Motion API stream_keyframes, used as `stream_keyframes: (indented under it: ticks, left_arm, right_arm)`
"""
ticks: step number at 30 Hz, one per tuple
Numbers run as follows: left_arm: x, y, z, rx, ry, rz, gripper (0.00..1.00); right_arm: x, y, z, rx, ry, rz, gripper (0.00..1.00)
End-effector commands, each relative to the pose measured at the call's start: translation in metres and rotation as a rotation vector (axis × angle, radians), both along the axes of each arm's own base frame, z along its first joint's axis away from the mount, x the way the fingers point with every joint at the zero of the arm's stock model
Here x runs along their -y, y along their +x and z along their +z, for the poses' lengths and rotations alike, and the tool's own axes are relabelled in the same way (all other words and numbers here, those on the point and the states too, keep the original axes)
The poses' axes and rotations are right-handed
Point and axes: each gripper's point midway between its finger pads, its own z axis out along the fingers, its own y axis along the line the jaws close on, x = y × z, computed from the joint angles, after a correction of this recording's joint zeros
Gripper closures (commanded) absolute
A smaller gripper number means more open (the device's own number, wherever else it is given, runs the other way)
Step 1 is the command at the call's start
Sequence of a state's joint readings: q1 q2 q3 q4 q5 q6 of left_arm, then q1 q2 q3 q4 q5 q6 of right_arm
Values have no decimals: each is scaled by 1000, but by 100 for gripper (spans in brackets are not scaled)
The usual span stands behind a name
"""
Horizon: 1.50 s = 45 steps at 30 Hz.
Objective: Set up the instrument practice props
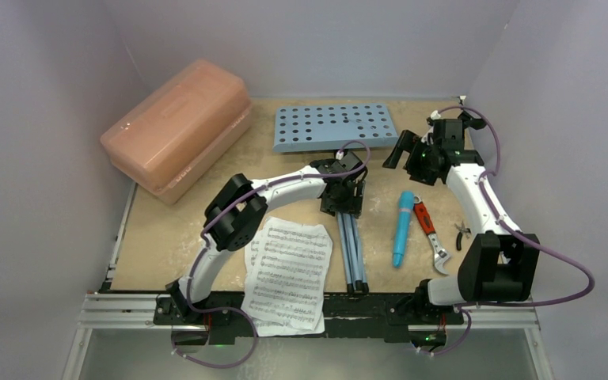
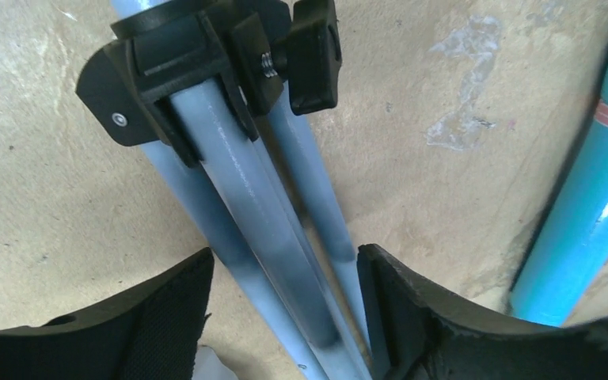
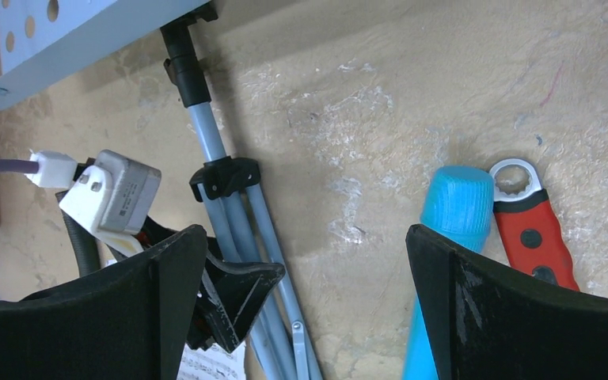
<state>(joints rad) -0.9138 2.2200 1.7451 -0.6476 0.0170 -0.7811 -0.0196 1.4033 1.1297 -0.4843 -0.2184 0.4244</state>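
The light-blue perforated music stand plate [image 1: 336,127] lies flat at the back of the table, its folded tripod legs [image 1: 353,245] stretching toward me. My left gripper [image 1: 342,198] is down over those legs [image 2: 229,158], jaws astride them just below the black collar [image 2: 166,71]; its right finger looks against a leg while a gap shows on the left [image 2: 285,277]. The turquoise microphone [image 1: 403,228] lies right of the legs. Several overlapping white sheet-music pages lie at the front left. My right gripper [image 1: 400,150] hovers open and empty at the back right [image 3: 305,233].
A salmon-pink plastic case [image 1: 178,127] sits at the back left. A red-handled wrench [image 1: 431,237] lies beside the microphone, with small pliers [image 1: 463,232] further right. Grey walls close in on three sides.
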Motion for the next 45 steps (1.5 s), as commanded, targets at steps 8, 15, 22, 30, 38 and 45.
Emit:
stream_keyframes:
  ticks: [8, 15, 22, 30, 38, 45]
  left_arm:
    - [-30, 11, 3, 102, 174, -79, 58]
    - [-48, 4, 8, 132, 222, -142, 69]
    - [-62, 0, 12, 166, 260, -183, 77]
    - [-34, 5, 56, 231, 51, -102, 47]
    - [-65, 18, 131, 444, -44, 60, 14]
    - [-122, 28, 192, 638, -58, 217, 4]
  right_arm:
    - [-3, 14, 30, 97, -11, 46, 2]
    - [-6, 25, 34, 107, 2, 57, 2]
    - [-12, 32, 38, 112, 28, 81, 2]
    - [-18, 35, 40, 107, 37, 112, 2]
    - [-50, 30, 42, 110, -29, 186, 2]
    - [-86, 26, 25, 105, -104, 217, 2]
